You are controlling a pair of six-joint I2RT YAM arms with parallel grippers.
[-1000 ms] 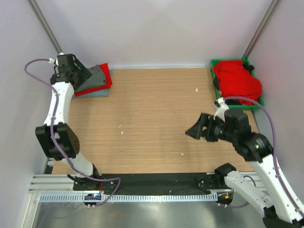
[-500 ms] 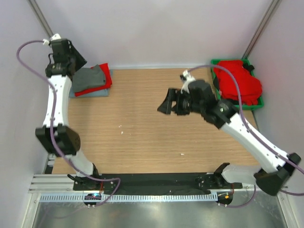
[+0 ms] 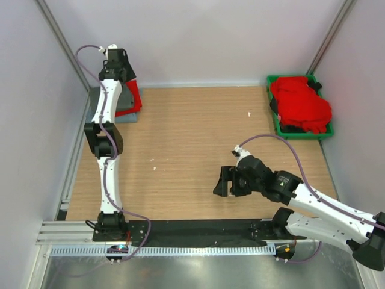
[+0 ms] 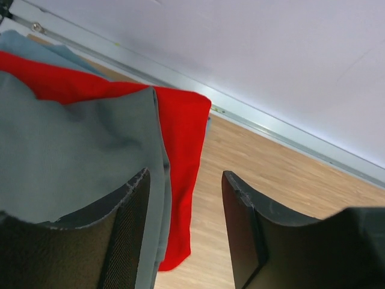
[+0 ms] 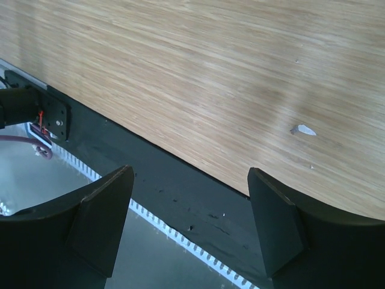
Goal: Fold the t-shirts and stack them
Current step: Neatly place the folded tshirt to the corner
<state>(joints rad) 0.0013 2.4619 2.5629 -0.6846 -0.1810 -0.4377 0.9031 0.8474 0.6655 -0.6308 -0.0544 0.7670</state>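
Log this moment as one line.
left gripper: open, empty, by folded stack | right gripper: open, empty, over near edge of table | red shirts: heaped in green bin

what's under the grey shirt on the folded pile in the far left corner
A folded red shirt lies under the grey shirt, and a pale blue-grey shirt peeks out beneath that. Anything else between them is covered.

Pulled the black two-finger right gripper [image 3: 221,182] back from mid-table to the near edge of the wooden table [image 3: 192,120]; straightened the white left arm [image 3: 105,111] alongside the folded grey, red and blue t-shirts [image 3: 131,99].
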